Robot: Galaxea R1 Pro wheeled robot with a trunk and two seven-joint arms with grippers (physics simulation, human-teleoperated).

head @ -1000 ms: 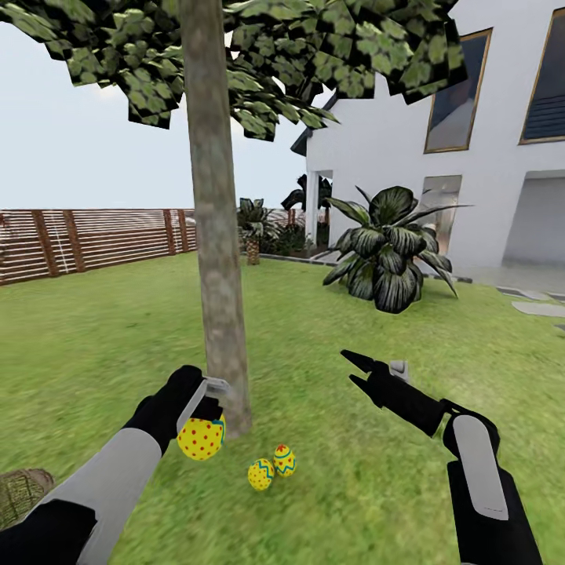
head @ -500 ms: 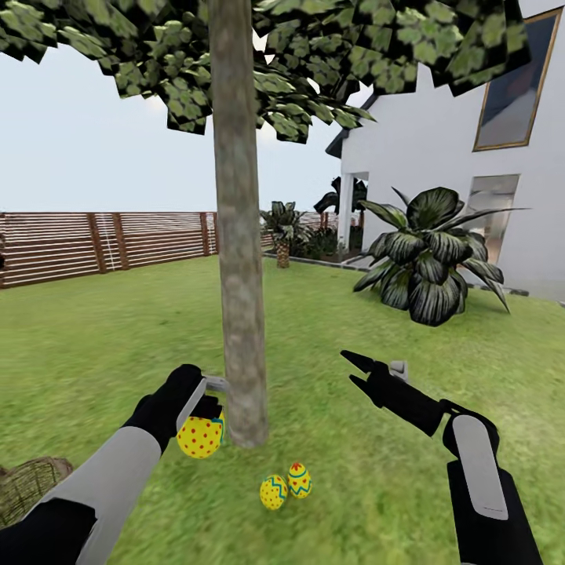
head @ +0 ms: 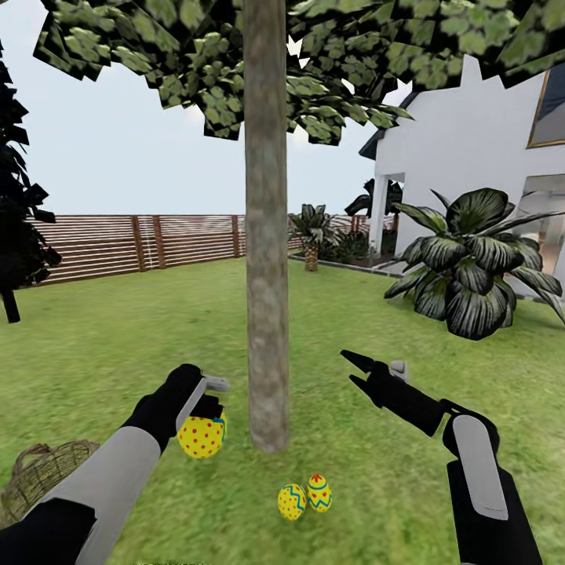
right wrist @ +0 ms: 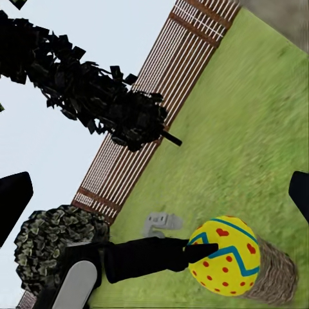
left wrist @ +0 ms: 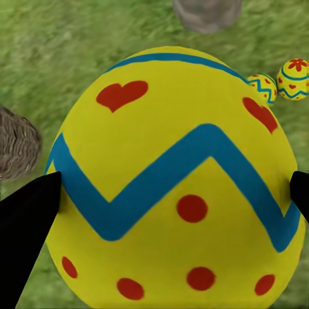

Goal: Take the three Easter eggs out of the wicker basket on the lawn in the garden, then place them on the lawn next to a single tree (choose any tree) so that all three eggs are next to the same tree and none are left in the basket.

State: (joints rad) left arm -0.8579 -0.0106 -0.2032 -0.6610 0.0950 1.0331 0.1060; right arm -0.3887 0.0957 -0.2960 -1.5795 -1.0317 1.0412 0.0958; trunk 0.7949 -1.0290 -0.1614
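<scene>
In the head view my left gripper (head: 205, 412) is shut on a yellow Easter egg (head: 202, 437) with red dots and a blue zigzag, held above the lawn (head: 118, 345) just left of the tree (head: 267, 298) trunk. Two more Easter eggs (head: 292, 502) (head: 318, 493) lie side by side on the grass in front of the trunk's foot. The left wrist view has the held egg (left wrist: 174, 180) between both black fingers (left wrist: 26, 219), with the two grounded eggs (left wrist: 262, 87) beyond. My right gripper (head: 355, 370) is open and empty, right of the trunk. The wicker basket (head: 47, 471) sits at the lower left.
A brown slat fence (head: 141, 245) bounds the garden at the back. A broad-leaved dark plant (head: 471, 267) and the white house (head: 471, 157) stand to the right. A dark narrow tree (head: 16, 235) is at the far left.
The whole head view has shifted right, so the camera has turned left. More of the basket and a dark tree have come into view. Both arms hold their pose and the egg stays gripped.
</scene>
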